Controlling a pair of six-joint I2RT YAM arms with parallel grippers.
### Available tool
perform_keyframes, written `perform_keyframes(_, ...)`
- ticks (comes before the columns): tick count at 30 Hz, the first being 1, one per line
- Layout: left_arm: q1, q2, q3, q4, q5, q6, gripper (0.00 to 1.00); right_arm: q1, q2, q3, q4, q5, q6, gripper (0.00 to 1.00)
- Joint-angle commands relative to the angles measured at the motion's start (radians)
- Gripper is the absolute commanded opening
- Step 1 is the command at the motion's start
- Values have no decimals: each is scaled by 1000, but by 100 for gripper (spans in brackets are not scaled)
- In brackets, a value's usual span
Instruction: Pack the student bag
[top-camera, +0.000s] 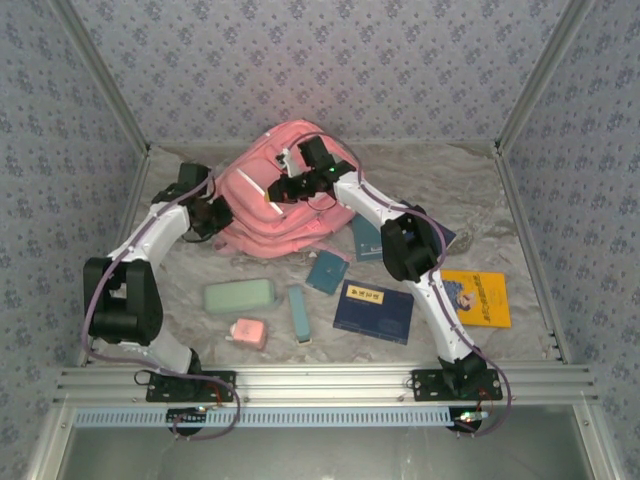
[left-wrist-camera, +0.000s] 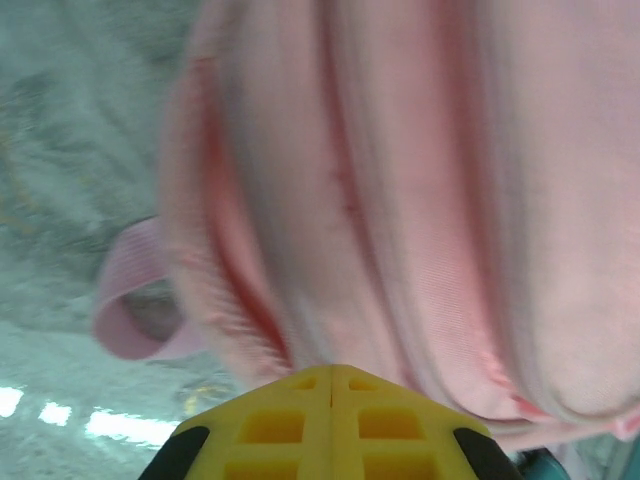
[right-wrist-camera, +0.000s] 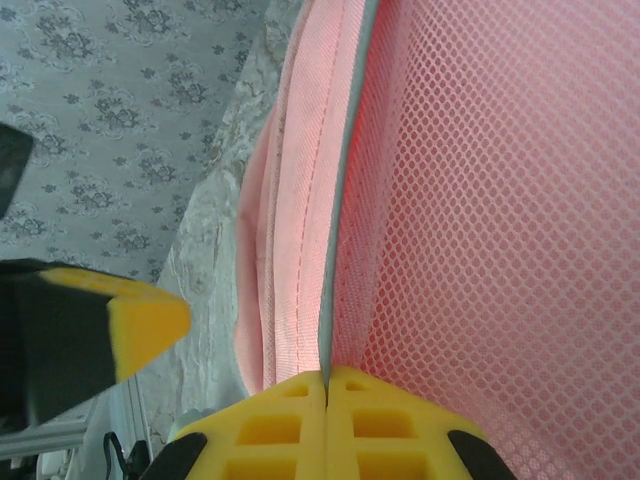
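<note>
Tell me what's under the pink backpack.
Grey marble-patterned table top shows around the pink backpack; whatever lies directly beneath is hidden by the bag itself.

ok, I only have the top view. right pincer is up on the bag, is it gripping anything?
Observer: Yes, the right pincer is shut on a grey edge strip of the bag, next to pink mesh.
Operator: And the left one?
Observer: The left pincer is shut, tips right at the bag's side. I can't tell whether fabric is pinched.
Operator: Anything loose near it?
Observer: A pink strap loop sticks out from the bag, left of the tips in that wrist view.
</note>
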Motion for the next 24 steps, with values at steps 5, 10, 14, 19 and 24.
perform_keyframes(5,44,149,-23,49,144,-74,0,25,-8,38,-75,-105,-91,0)
perform_keyframes(10,43,219,-1,90,163,-96,0,39,49,79,-95,-173,-107,6)
perform_keyframes(14,43,242,12,90,160,-95,0,50,83,97,-102,-198,-113,13)
perform_keyframes(19,43,252,17,91,157,-88,0,61,119,126,-130,-207,-137,20)
perform_keyframes(24,43,252,25,94,160,-84,0,66,130,153,-215,-130,-208,25)
